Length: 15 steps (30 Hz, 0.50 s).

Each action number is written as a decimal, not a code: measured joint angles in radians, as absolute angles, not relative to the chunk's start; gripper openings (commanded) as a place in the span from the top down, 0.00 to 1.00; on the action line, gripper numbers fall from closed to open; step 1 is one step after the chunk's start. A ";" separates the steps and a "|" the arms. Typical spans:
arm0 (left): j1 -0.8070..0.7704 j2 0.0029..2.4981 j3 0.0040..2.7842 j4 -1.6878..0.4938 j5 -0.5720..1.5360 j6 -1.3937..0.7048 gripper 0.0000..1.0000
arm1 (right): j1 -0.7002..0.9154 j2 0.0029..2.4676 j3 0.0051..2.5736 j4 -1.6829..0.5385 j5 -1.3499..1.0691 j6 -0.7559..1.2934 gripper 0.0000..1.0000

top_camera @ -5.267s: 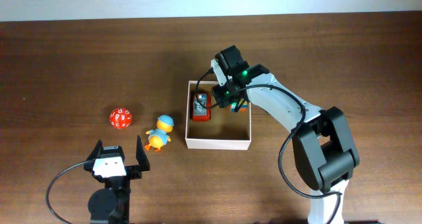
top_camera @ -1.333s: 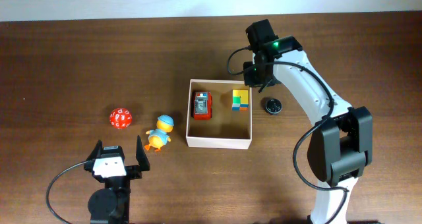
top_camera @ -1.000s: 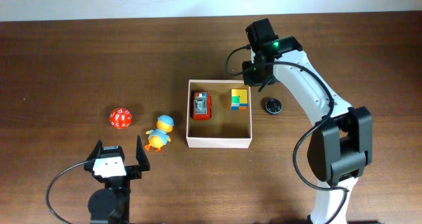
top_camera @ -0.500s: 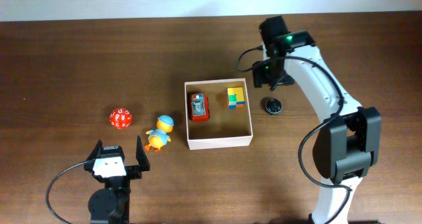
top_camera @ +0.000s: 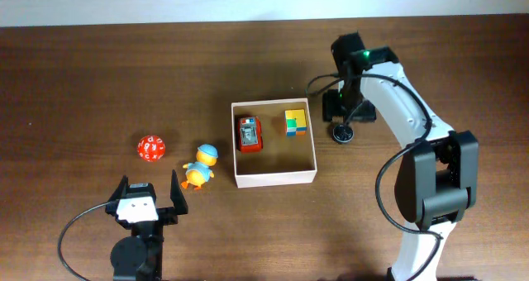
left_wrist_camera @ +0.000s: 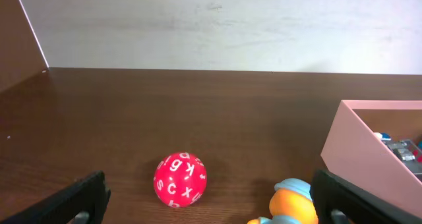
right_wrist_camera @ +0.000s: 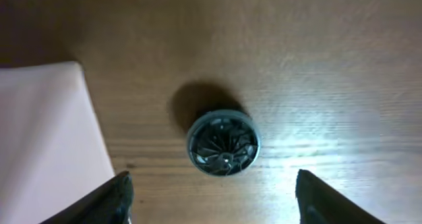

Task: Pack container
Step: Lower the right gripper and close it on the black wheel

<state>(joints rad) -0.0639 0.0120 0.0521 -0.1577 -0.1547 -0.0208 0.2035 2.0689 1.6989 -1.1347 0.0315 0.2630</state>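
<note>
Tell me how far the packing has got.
Done: the toy car and the coloured block sit in the box. In hand: the right gripper is open over the wheel beside the box. Left: that wheel, the duck and the red ball, all on the table; the left gripper is open.

Container (top_camera: pixel 275 178): square, shallow, thin white walls, tan floor. Sitting flat and open-topped on the tabletop (top_camera: pixel 83 83) near its middle, edges running slightly askew. Holding a red toy car (top_camera: pixel 249 135) at its left and a multicoloured block (top_camera: pixel 297 122) at the far right corner.

Even, soft light, with white glare on the table (right_wrist_camera: pixel 323 155) close up.
</note>
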 measured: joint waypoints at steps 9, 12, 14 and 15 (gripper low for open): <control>-0.064 0.012 0.052 -0.157 -0.155 -0.021 0.01 | 0.202 2.069 1.548 -1.018 0.031 0.266 0.26; -0.064 0.012 0.052 -0.157 -0.155 -0.021 0.01 | 0.200 2.069 1.518 -0.976 0.028 0.267 0.26; -0.064 0.012 0.052 -0.157 -0.155 -0.021 0.01 | 0.197 2.069 1.497 -0.942 0.023 0.267 0.27; -0.064 0.012 0.052 -0.157 -0.155 -0.021 0.01 | 0.196 2.069 1.488 -0.927 0.023 0.268 0.27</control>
<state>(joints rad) -0.0639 0.0120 0.0521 -0.1574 -0.1547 -0.0208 0.1963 2.0689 1.4879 -0.9272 0.0235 0.2680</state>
